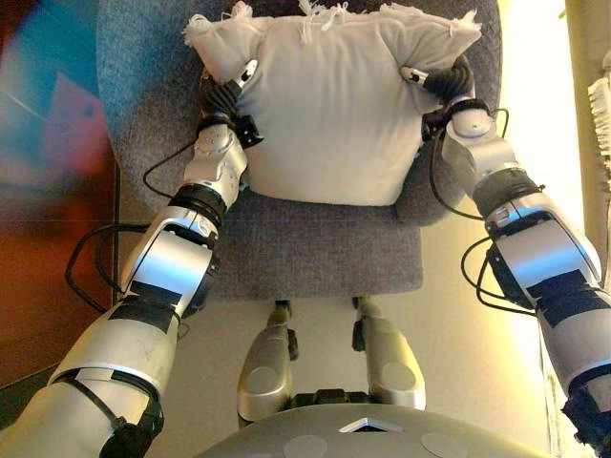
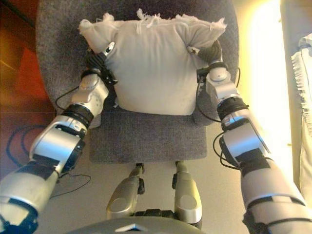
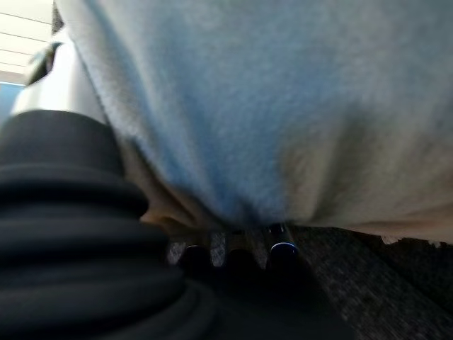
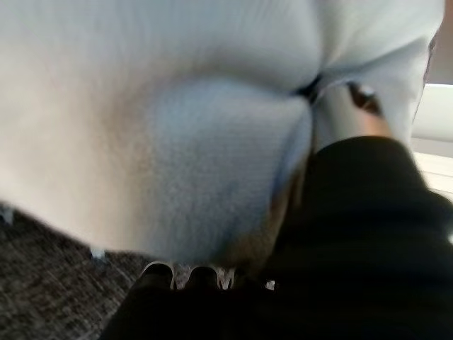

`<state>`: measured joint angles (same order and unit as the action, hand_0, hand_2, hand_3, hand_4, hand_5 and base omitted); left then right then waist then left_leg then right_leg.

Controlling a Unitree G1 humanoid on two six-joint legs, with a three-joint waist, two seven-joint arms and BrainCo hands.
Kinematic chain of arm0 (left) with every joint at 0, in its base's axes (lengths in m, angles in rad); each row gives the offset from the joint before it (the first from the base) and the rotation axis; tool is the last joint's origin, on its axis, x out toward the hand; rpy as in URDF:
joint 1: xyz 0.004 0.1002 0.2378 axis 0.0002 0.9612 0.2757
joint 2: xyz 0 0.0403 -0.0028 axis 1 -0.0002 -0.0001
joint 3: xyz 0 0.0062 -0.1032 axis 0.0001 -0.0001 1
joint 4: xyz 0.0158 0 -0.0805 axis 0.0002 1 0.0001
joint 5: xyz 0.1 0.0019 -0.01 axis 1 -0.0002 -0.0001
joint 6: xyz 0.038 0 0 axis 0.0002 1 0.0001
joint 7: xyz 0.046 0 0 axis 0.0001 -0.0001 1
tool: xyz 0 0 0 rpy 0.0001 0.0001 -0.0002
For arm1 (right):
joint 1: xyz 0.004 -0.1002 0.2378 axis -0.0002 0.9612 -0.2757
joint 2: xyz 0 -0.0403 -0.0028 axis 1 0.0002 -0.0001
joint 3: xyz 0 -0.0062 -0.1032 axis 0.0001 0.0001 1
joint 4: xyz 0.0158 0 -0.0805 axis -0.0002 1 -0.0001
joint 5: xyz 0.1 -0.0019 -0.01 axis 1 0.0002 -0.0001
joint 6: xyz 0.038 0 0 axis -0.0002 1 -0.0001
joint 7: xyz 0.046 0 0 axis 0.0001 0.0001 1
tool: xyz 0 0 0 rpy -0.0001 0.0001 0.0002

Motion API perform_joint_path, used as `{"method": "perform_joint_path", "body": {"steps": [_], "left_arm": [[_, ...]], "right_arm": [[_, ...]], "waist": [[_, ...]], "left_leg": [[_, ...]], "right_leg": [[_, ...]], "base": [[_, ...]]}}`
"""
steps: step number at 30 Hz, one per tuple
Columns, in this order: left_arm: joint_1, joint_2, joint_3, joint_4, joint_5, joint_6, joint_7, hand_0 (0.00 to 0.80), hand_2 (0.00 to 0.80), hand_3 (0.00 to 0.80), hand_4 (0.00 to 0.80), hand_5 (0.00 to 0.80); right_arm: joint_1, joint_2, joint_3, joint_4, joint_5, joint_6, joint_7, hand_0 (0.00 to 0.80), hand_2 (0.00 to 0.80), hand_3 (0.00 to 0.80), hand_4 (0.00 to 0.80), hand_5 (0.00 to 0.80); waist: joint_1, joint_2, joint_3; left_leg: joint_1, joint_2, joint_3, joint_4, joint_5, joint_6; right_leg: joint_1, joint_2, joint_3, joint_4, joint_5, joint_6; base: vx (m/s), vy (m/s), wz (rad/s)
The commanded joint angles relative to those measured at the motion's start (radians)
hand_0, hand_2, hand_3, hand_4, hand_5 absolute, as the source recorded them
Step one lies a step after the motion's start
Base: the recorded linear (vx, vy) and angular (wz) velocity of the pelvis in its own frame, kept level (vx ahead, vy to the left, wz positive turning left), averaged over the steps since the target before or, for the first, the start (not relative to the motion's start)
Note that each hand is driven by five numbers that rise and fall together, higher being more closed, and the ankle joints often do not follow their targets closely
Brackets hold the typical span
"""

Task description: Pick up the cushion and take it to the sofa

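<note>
A white cushion with a fringed edge lies against the seat and back of a grey upholstered chair. My left hand grips the cushion's left side and my right hand grips its right side. Each thumb lies on top of the cloth and the fingers are tucked under it. The left wrist view shows the cushion bulging over the dark fingertips. The right wrist view shows the cushion pinched in a fold over the fingertips, with grey upholstery below.
The grey chair's seat edge is right in front of me. Red-brown flooring lies to the left. A white fringed cloth hangs at the far right, beside a brightly lit strip of floor.
</note>
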<state>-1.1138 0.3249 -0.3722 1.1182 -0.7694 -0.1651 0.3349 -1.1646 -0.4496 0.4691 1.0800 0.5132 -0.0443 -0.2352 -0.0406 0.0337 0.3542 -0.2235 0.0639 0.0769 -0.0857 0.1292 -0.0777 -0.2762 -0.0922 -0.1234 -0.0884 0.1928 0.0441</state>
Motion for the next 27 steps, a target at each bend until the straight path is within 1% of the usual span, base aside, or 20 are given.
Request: {"method": "perform_joint_path", "body": {"steps": [1,4,6,9,13,16,17,18,19,20,23,24,25,27], "left_arm": [[-0.133,0.017,-0.066,0.011,-0.008,-0.058,-0.018,0.0,0.0,0.0,0.0,0.0],[-0.12,0.026,-0.07,-0.022,0.001,-0.092,-0.041,0.0,0.0,0.0,0.0,0.0],[-0.098,0.038,-0.065,-0.07,0.007,-0.107,-0.063,0.0,0.0,0.0,0.0,0.0],[-0.043,0.066,-0.067,-0.167,0.032,-0.144,-0.085,0.0,0.0,0.0,0.0,0.0],[0.043,0.106,-0.043,-0.312,0.045,-0.211,-0.074,0.0,0.0,0.0,0.0,0.0],[0.088,0.12,-0.001,-0.41,0.098,-0.264,-0.046,0.0,0.0,0.0,0.0,0.0],[0.107,0.123,0.025,-0.458,0.11,-0.295,-0.026,0.0,0.0,0.0,0.0,0.0],[0.125,0.127,0.044,-0.493,0.126,-0.305,-0.022,0.0,0.0,0.0,0.0,0.0],[0.152,0.131,0.069,-0.551,0.163,-0.347,-0.007,0.0,0.0,0.0,0.0,0.0],[0.181,0.132,0.09,-0.612,0.192,-0.371,0.019,0.0,0.0,0.0,0.0,0.0],[0.262,0.131,0.148,-0.781,0.283,-0.394,0.054,0.0,0.0,0.0,0.0,0.0],[0.281,0.128,0.16,-0.816,0.311,-0.405,0.069,0.0,0.0,0.0,0.0,0.0],[0.316,0.127,0.186,-0.884,0.338,-0.416,0.092,0.0,0.0,0.0,0.0,0.0],[0.368,0.126,0.209,-0.936,0.363,-0.433,0.108,0.0,0.0,0.0,0.0,0.0]], "right_arm": [[-0.139,-0.017,0.043,0.001,-0.025,-0.089,-0.026,0.0,0.0,0.0,0.0,0.0],[-0.122,-0.031,0.035,-0.042,-0.044,-0.101,-0.041,0.0,0.0,0.0,0.0,0.0],[-0.098,-0.044,0.029,-0.086,-0.052,-0.115,-0.06,0.0,0.0,0.0,0.0,0.0],[-0.06,-0.073,0.014,-0.182,-0.082,-0.123,-0.099,0.0,0.0,0.0,0.0,0.0],[-0.005,-0.122,-0.011,-0.311,-0.11,-0.136,-0.154,0.0,0.0,0.0,0.0,0.0],[0.034,-0.149,-0.057,-0.407,-0.147,-0.163,-0.198,0.0,0.0,0.0,0.0,0.0],[0.052,-0.159,-0.081,-0.45,-0.18,-0.18,-0.224,0.0,0.0,0.0,0.0,0.0],[0.069,-0.162,-0.102,-0.485,-0.201,-0.183,-0.236,0.0,0.0,0.0,0.0,0.0],[0.101,-0.166,-0.137,-0.563,-0.241,-0.186,-0.258,0.0,0.0,0.0,0.0,0.0],[0.138,-0.167,-0.164,-0.636,-0.275,-0.19,-0.281,0.0,0.0,0.0,0.0,0.0],[0.232,-0.15,-0.243,-0.821,-0.385,-0.193,-0.3,0.0,0.0,0.0,0.0,0.0],[0.254,-0.147,-0.258,-0.859,-0.404,-0.205,-0.299,0.0,0.0,0.0,0.0,0.0],[0.296,-0.139,-0.288,-0.938,-0.447,-0.219,-0.3,0.0,0.0,0.0,0.0,0.0],[0.342,-0.134,-0.315,-0.997,-0.491,-0.248,-0.313,0.0,0.0,0.0,0.0,0.0]], "waist": [[0.003,-0.026,0.007],[0.004,-0.027,0.013],[0.006,-0.026,0.015],[0.013,-0.026,0.016],[0.023,-0.02,0.023],[0.029,-0.02,0.024],[0.032,-0.021,0.025],[0.034,-0.022,0.022],[0.034,-0.023,0.024],[0.035,-0.025,0.023],[0.038,-0.026,0.021],[0.039,-0.026,0.02],[0.039,-0.024,0.02],[0.04,-0.025,0.013]], "left_leg": [[-0.054,-0.026,0.01,0.104,-0.105,-0.003],[-0.064,-0.031,0.012,0.117,-0.108,-0.002],[-0.069,-0.033,0.015,0.124,-0.111,-0.002],[-0.079,-0.038,0.014,0.131,-0.111,-0.004],[-0.09,-0.045,0.011,0.143,-0.119,0.0],[-0.101,-0.05,0.005,0.15,-0.127,0.003],[-0.105,-0.051,0.002,0.151,-0.129,0.003],[-0.11,-0.052,-0.001,0.152,-0.131,0.005],[-0.114,-0.053,-0.004,0.155,-0.135,0.01],[-0.118,-0.054,-0.007,0.154,-0.137,0.012],[-0.121,-0.06,-0.016,0.152,-0.143,0.02],[-0.119,-0.061,-0.019,0.15,-0.144,0.021],[-0.114,-0.062,-0.024,0.142,-0.144,0.025],[-0.102,-0.063,-0.026,0.131,-0.144,0.027]], "right_leg": [[-0.04,-0.062,0.019,0.08,-0.098,0.084],[-0.05,-0.066,0.013,0.092,-0.102,0.084],[-0.055,-0.07,0.007,0.1,-0.106,0.085],[-0.065,-0.075,-0.001,0.108,-0.107,0.086],[-0.076,-0.08,-0.008,0.123,-0.115,0.088],[-0.087,-0.083,-0.014,0.133,-0.124,0.09],[-0.091,-0.083,-0.016,0.135,-0.127,0.091],[-0.097,-0.083,-0.016,0.139,-0.13,0.091],[-0.102,-0.083,-0.016,0.144,-0.133,0.091],[-0.106,-0.082,-0.014,0.144,-0.134,0.091],[-0.111,-0.078,-0.012,0.145,-0.138,0.089],[-0.109,-0.077,-0.012,0.143,-0.139,0.088],[-0.105,-0.075,-0.012,0.141,-0.14,0.088],[-0.093,-0.072,-0.014,0.134,-0.142,0.088]], "base": [[0.0,0.0,0.0],[0.0,0.0,0.0],[0.012,0.011,0.05],[0.011,0.01,0.08],[0.0,0.0,0.0],[0.011,-0.002,0.04],[0.011,-0.004,0.08],[0.011,-0.007,0.09],[0.014,-0.009,0.07],[0.02,-0.013,0.06],[0.019,-0.012,0.06],[0.03,-0.005,0.07],[0.036,-0.002,0.04],[0.041,0.007,0.01]]}}
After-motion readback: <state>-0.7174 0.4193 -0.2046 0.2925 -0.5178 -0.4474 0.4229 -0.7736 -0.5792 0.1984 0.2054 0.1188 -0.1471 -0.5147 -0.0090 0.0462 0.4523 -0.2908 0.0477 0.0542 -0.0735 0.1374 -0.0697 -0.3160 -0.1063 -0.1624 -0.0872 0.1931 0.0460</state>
